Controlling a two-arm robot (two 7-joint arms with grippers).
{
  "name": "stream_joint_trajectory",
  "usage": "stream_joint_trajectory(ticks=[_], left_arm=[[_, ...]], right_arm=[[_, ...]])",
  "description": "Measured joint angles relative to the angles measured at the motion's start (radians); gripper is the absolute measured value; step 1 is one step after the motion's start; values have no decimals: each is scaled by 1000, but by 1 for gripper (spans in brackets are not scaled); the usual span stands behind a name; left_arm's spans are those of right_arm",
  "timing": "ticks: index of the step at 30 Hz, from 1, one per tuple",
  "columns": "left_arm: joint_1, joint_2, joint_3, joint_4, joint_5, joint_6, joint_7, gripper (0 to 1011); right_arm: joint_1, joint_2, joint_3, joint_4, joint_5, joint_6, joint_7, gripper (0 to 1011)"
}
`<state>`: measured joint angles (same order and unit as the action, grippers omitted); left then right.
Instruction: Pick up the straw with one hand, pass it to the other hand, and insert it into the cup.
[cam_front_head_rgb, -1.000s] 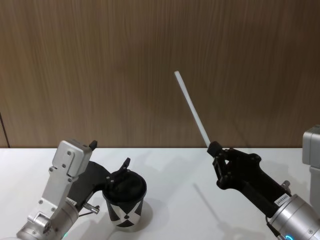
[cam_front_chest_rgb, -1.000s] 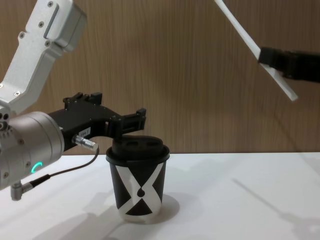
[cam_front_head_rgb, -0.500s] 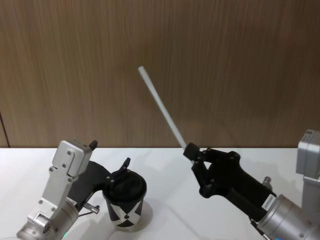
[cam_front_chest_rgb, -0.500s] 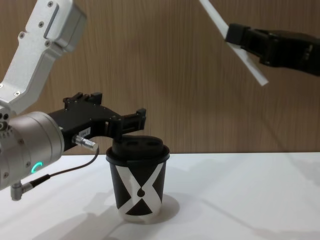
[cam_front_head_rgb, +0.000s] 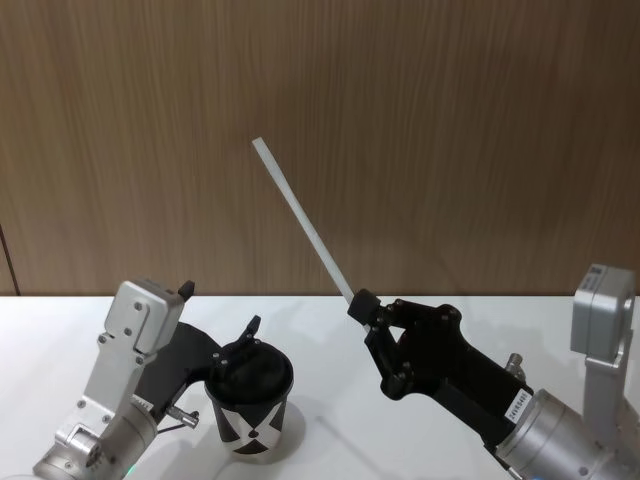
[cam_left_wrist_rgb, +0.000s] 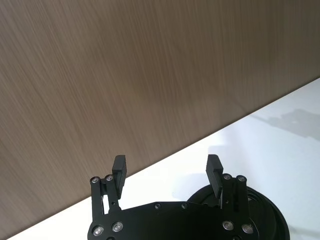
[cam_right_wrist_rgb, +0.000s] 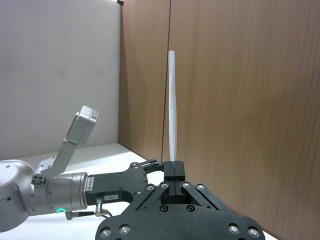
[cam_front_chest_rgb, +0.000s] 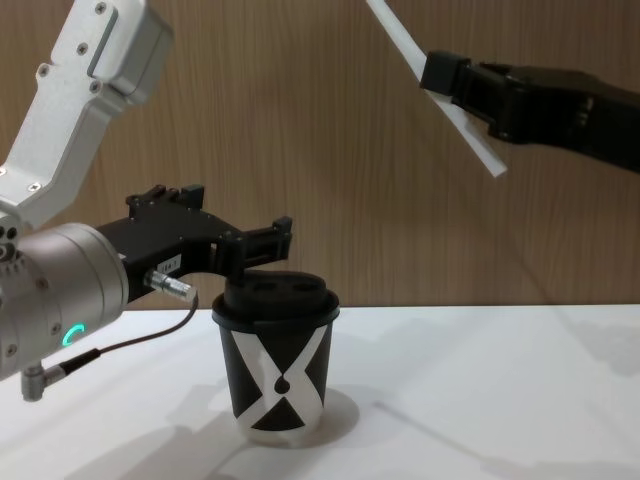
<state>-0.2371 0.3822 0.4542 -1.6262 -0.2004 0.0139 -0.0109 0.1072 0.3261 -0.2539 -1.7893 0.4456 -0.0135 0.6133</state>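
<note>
Gripping the straw (cam_front_head_rgb: 300, 222) near its lower end, my right gripper (cam_front_head_rgb: 361, 306) holds it tilted in the air, right of the cup (cam_front_chest_rgb: 280, 372). My left gripper (cam_left_wrist_rgb: 167, 167) hovers, spread wide, just above the lid (cam_front_chest_rgb: 277, 290).

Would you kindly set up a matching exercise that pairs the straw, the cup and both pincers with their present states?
Things:
1. straw
2. cup
3. left pincer
4. right pincer

States:
A. open, just above the cup
B. tilted, up in the air
C. shut on the straw
D. upright on the table

Pairs: 1-B, 2-D, 3-A, 4-C
</note>
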Motion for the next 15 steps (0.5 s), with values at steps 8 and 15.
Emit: stream_joint_trajectory(ticks=[8, 15], left_arm=[[0, 0, 0, 0, 0, 0, 0, 1003], [7, 0, -12, -13, -22, -3, -20, 1003]], right_arm=[[9, -11, -5, 16, 9, 2, -19, 0], [13, -15, -7, 23, 13, 5, -28, 0]])
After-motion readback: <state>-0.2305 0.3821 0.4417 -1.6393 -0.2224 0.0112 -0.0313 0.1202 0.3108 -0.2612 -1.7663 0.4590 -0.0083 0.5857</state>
